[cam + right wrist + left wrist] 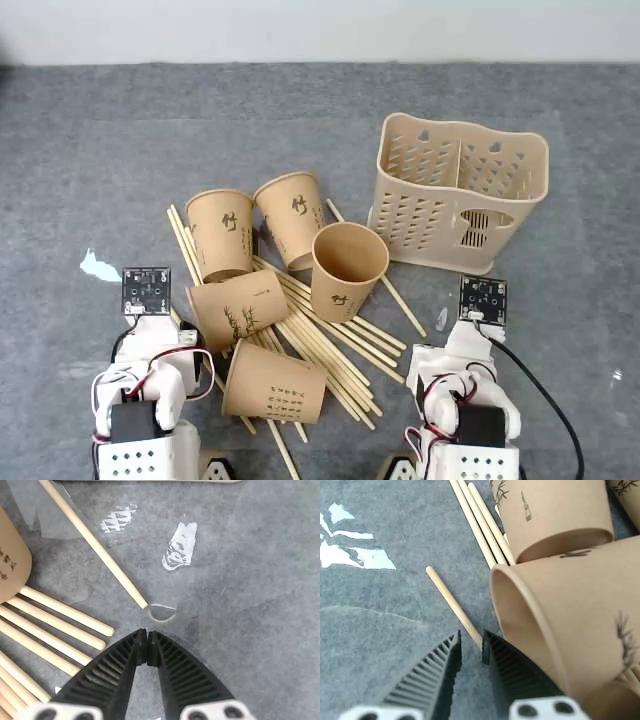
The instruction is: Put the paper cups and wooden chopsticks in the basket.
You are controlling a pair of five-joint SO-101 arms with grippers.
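Five paper cups sit among scattered wooden chopsticks just beside the basket, outside it. The right gripper is clenched on nothing. The left gripper is slightly parted at one chopstick's end.

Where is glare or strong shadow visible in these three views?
High view: even light, only soft shadows beside the basket and under the paper cups. Left wrist view: bright white glare patches on the grey mat. Right wrist view: similar shiny patches, apparently light reflected from clear film on the mat.
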